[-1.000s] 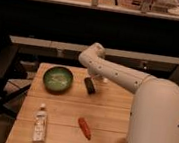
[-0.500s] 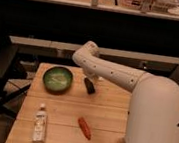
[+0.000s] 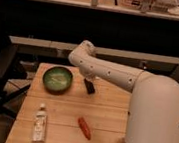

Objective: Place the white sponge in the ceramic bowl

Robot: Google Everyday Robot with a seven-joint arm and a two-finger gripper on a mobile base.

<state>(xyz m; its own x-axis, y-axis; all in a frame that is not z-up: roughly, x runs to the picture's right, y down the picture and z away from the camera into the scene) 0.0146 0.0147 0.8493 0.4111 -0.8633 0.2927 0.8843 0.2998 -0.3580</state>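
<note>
Camera view: pincer (image 3: 89,85) seemingly beside ceramic bowl (image 3: 57,79).

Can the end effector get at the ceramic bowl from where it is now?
Probably yes. The end effector hangs just beside the ceramic bowl, with nothing standing between them; the bottle and red item lie nearer the camera.

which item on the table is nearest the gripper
The small black object, just below the gripper at the table's rear; the white bottle and long red object lie much farther forward.
</note>
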